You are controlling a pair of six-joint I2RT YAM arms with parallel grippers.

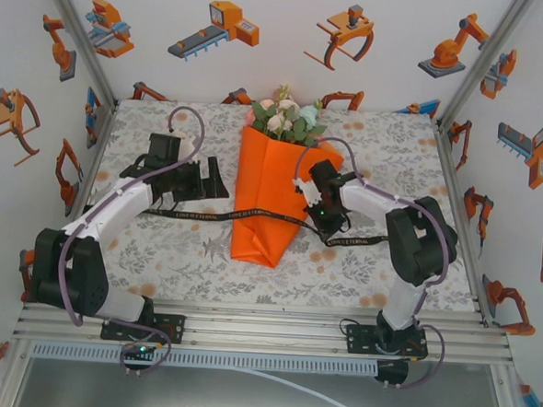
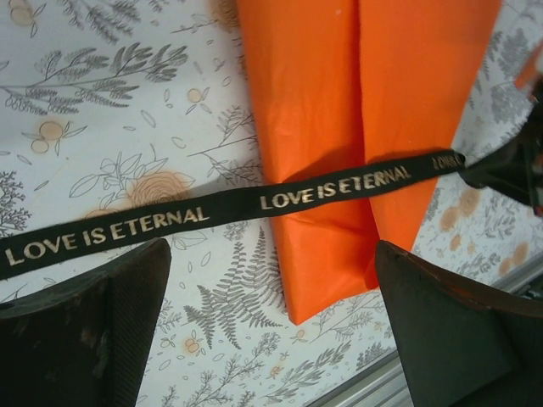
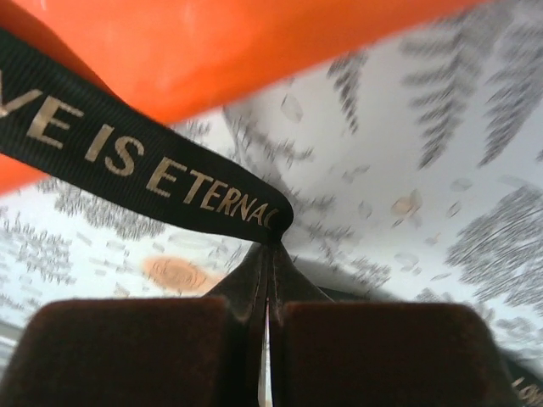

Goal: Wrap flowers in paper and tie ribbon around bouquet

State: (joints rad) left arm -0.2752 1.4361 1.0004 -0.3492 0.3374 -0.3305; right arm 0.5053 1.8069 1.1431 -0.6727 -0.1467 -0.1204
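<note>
ribbon lies crosswise over the bouquet; right gripper pinches it just right of the paper, left gripper wide open by its left stretch.

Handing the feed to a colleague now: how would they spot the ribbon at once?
Find the big bright orange paper cone lying mid-table on the grey floral cover. Across its lower half runs a long narrow black fabric ribbon, pinched in the right claw. Unlike the purple-grey cables, it is flat and reads LOVE IS ETERNAL in pale letters.
</note>
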